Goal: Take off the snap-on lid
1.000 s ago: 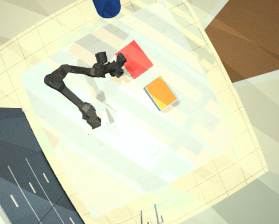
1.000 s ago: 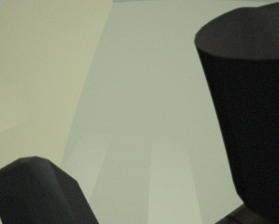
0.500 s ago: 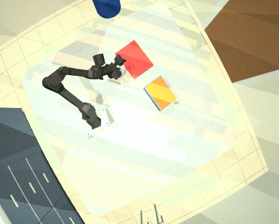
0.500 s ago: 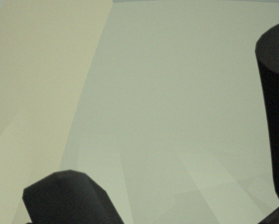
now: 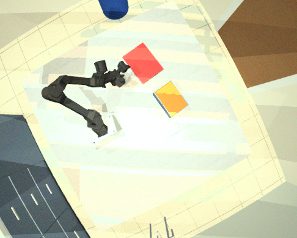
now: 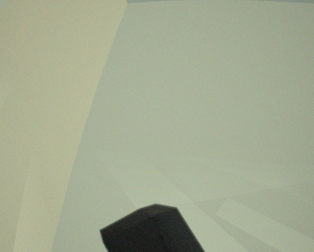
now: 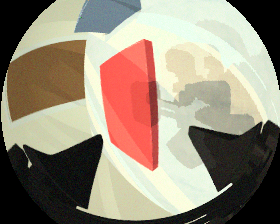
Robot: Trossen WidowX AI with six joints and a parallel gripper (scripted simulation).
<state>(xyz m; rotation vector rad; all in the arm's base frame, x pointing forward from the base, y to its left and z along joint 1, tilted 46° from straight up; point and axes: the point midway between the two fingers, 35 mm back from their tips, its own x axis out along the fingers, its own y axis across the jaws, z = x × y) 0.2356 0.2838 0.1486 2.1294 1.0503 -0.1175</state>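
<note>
The red lid [image 5: 146,59] [image 7: 125,100] lies on the table, its broad smooth face up, and looks flat. Its underside is hidden. The storage box [image 5: 154,96] [image 7: 107,17] stands apart from it, lower right in the top view, with blue-grey walls, a pale rim and orange showing within. My gripper [image 5: 126,74] [image 7: 146,136] is open and empty, at the lid's near edge, with its fingers spread to either side in the wrist view. I cannot tell whether a finger touches the lid. The exterior view shows only a dark part of the arm, neither lid nor box.
The pale table [image 5: 146,189] bears the lid, the box and the arm's base [image 5: 113,129]. A blue round object [image 5: 114,7] is at the top edge of the top view. Dark cabinets [image 5: 18,171] stand at lower left, and a brown surface [image 5: 260,46] [image 7: 47,77] lies beyond the table.
</note>
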